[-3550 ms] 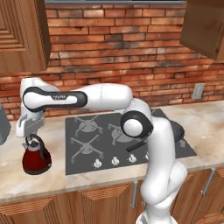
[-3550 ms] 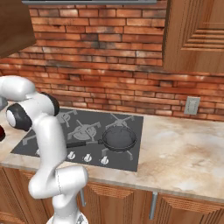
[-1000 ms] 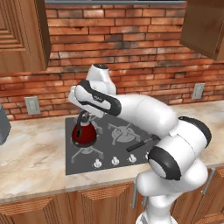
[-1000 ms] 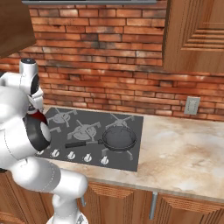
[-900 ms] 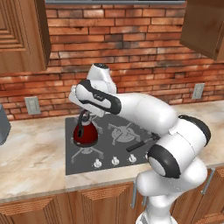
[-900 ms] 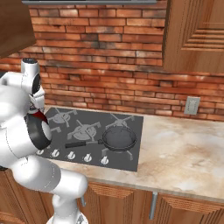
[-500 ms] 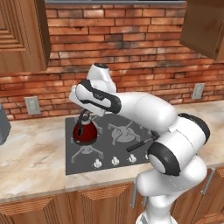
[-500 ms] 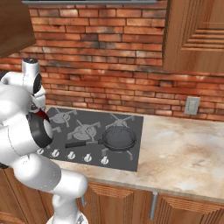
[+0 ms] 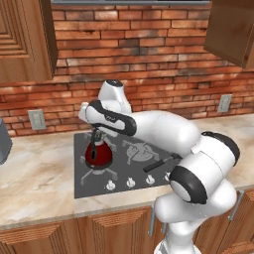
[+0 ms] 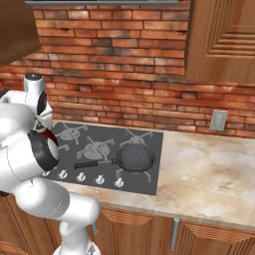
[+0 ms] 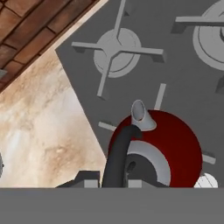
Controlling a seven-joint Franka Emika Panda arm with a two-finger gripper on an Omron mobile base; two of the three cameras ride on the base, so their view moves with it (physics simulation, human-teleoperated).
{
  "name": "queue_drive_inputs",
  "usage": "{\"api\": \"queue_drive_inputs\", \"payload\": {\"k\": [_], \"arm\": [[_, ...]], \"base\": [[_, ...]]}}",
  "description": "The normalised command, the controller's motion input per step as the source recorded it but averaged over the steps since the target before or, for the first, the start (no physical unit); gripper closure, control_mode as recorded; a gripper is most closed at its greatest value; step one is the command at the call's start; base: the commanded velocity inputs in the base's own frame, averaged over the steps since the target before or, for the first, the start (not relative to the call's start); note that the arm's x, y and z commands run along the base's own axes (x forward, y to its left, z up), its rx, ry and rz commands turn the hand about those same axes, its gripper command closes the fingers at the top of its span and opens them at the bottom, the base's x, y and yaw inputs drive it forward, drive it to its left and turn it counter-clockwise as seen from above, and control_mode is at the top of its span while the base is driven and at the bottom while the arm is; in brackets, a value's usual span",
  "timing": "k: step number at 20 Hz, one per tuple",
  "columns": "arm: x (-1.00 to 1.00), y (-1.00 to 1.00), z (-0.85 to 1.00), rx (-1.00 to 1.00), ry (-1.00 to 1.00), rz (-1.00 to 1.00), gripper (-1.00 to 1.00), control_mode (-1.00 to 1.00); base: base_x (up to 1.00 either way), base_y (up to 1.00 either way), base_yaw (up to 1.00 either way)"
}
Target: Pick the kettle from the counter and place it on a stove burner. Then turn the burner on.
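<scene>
Gripper (image 9: pixel 97 137) is clamping the black arched handle of the kettle (image 9: pixel 98 155) directly beneath it, and I'm reading the kettle as held just over the front-left burner of the cooktop (image 9: pixel 84 184), so lowering it the rest of the way looks next.

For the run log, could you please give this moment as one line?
phase: placing | hand: shut on kettle handle | kettle: just above front-left burner of cooktop | frying pan: other burner
</scene>
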Motion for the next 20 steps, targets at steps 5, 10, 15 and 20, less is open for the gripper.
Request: {"api": "queue_drive_inputs", "payload": {"k": [5, 10, 15, 20], "arm": [[0.00, 0.00, -0.10, 0.00, -0.07, 0.00, 1.00, -1.00], [0.00, 0.00, -0.08, 0.00, -0.10, 0.00, 1.00, -1.00], [0.01, 0.00, -0.06, 0.00, -0.09, 0.00, 1.00, -1.00], [0.21, 0.00, 0.00, 0.00, 0.00, 0.00, 1.00, -1.00]], "base": [[0.00, 0.00, 0.00], [0.00, 0.00, 0.00], [0.00, 0.00, 0.00], [0.00, 0.00, 0.00]]}}
